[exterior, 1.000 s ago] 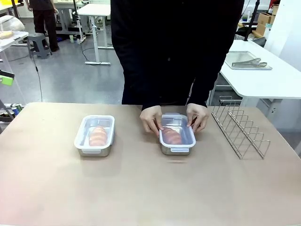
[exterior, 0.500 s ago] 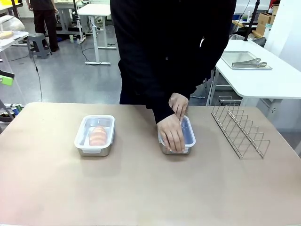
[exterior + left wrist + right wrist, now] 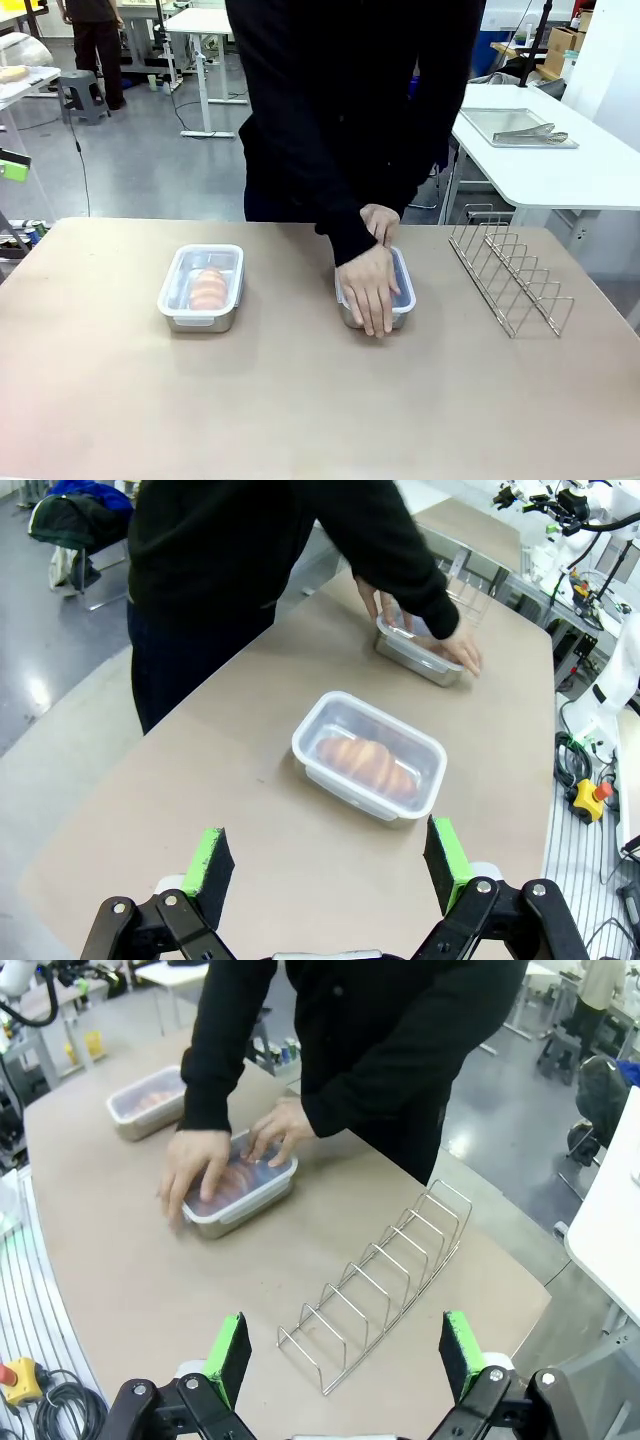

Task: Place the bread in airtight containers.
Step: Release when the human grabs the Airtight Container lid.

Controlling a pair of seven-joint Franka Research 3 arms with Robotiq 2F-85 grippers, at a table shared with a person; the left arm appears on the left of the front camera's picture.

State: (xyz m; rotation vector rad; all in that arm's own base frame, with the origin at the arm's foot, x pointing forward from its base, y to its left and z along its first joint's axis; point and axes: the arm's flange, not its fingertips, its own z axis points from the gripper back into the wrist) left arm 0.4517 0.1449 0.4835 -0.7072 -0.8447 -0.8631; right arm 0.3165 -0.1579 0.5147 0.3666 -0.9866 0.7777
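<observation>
we see two steel tubs on the tan table (image 3: pixel 300 400). the left tub (image 3: pixel 201 288) sits alone w/ a clear lid (image 3: pixel 202 280) on top and a golden croissant (image 3: pixel 207 288) lying inside, visible thru the plastic. the right tub (image 3: pixel 374 290) is near the table's middle, closer to the person; a second croissant (image 3: pixel 235 1182) shows inside it in the right wrist view, mostly covered. the person in a black top leans over it, one hand (image 3: pixel 370 285) pressed flat on its lid (image 3: pixel 402 285), the other hand (image 3: pixel 381 222) at the tub's far end, so hands + sleeve block most of that tub from us. a wire rack (image 3: pixel 508 268) stands to the right of it, apart from both tubs. behind, on another white table, a flat metal tray (image 3: pixel 510 127) w/ tongs (image 3: pixel 530 133). our left claw (image 3: pixel 330 862) hangs released, jaws wide, nothing between them, well short of the left tub. our right claw (image 3: pixel 343 1353) is likewise spread and empty, w/ the rack's near end just ahead of it.
</observation>
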